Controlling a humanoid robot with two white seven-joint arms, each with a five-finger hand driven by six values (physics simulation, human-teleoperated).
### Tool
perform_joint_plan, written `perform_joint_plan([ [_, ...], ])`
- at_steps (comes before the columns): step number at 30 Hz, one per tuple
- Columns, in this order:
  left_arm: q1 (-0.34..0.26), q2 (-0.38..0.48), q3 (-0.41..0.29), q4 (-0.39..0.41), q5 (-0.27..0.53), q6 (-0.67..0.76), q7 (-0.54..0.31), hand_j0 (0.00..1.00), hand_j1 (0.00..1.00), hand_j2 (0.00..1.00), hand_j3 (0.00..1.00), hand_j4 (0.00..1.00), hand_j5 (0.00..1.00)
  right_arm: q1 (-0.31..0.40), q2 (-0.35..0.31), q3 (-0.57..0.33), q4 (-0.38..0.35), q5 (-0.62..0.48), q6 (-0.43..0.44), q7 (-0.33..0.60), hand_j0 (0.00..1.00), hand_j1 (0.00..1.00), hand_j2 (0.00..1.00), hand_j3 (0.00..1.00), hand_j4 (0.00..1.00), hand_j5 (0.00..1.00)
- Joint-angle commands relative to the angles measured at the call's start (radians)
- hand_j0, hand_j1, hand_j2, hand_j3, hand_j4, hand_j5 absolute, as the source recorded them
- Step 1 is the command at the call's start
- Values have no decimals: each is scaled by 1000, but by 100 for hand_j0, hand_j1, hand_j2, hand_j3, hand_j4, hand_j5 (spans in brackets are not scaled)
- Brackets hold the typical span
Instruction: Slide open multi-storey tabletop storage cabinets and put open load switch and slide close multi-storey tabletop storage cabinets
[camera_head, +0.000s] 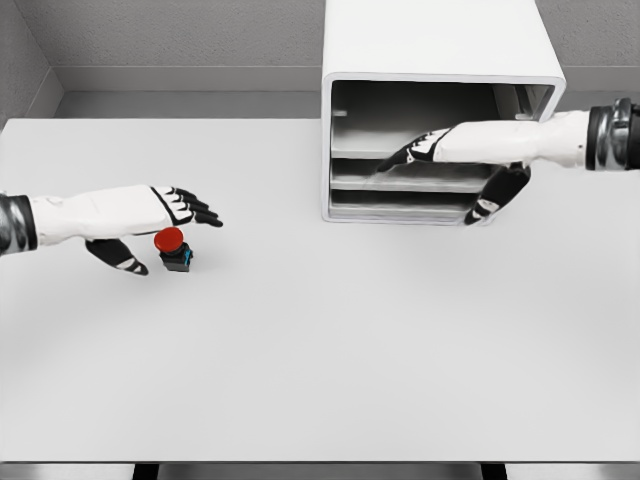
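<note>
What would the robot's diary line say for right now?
left robot hand: open, over red load switch | right robot hand: open, inside white cabinet front | switch: on table, not lifted

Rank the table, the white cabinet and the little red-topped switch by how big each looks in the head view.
1. table, filling most of the picture
2. cabinet, standing at the table's far side
3. switch, far smaller than either, beside the left hand

The gaps are wide, so nearness does not muddle the order.
</note>
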Motion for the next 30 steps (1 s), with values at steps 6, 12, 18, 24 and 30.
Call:
perform_joint_plan([
  [6,-9,-33,-6,51,-9,3,0,100,100,100,100,100,100,2,49,-1,81,-42,99,49,100,100,100,100,100,100],
  [12,-8,-31,-8,51,-16,3,0,100,100,100,100,100,100,-6,65,-1,140,-55,111,76,100,100,100,100,100,100],
  [18,-8,-50,-28,91,-37,3,0,100,100,100,100,100,100,-6,101,0,167,-53,134,79,100,100,100,100,100,100],
  [24,-9,-61,-29,97,-37,3,0,89,89,89,89,89,89,-15,104,2,182,-53,135,81,100,100,100,100,100,100],
  [30,-9,-51,-29,105,-39,3,0,60,60,60,60,60,60,-14,127,13,157,-18,117,81,100,100,100,100,100,100],
])
